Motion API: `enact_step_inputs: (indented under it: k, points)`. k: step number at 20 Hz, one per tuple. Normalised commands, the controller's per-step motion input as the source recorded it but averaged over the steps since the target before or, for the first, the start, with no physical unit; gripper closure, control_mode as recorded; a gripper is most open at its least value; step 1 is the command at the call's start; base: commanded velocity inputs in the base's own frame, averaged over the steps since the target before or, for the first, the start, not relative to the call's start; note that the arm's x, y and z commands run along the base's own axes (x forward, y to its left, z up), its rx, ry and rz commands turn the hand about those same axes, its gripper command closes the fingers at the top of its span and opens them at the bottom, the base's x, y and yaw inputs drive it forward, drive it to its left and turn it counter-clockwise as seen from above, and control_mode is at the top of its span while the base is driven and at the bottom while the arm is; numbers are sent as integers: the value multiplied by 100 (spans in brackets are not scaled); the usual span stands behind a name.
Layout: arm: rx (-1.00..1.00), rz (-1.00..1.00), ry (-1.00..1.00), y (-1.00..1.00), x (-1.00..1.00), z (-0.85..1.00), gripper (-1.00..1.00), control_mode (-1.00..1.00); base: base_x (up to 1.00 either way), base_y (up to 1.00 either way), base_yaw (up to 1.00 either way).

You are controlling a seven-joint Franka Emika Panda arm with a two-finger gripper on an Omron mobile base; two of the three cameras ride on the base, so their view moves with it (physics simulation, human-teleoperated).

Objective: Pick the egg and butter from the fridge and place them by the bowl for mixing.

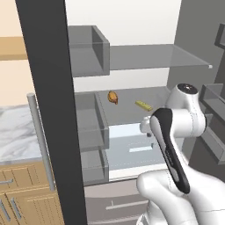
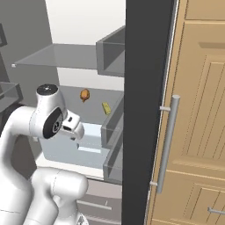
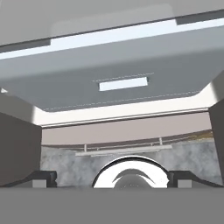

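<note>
while the fridge (image 1: 132,57) stands open with both black-edged doors swung out, the white arm (image 1: 176,145) is folded up right in front of its lower half. the butter (image 1: 143,105) is a little yellow block lying on the grey middle shelf, toward the right. an orange-brown lump (image 1: 113,97) sits on that same shelf, left of the butter and a bit farther back, clearly apart from it. from the right base view it's the same pair, lump (image 2: 85,95) on the left and butter (image 2: 106,107) to its right and nearer.

can't really spot the egg for sure in any of these, so not going to say where it is.

the gripper (image 3: 112,178) looks down at the fridge's lower drawer front (image 3: 122,83), and its two dark finger tips (image 3: 43,177) sit far apart at the bottom corners, so the claw is spread wide with nothing in between. grey door bins (image 1: 90,48) hang on the left door, and a marble counter (image 1: 15,132) over wooden cabinets (image 1: 22,193) runs off to the far left.
</note>
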Motion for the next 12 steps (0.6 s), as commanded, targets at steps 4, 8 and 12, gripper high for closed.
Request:
enact_step_inputs:
  k: [4,8,12]
  points:
    - [-12,4,-10,-8,18,12,-100,-100,0,0,0]
    - [-17,2,-13,-13,35,7,-100,-100,0,0,0]
    - [-1,5,0,-20,44,16,-100,-100,0,0,0]
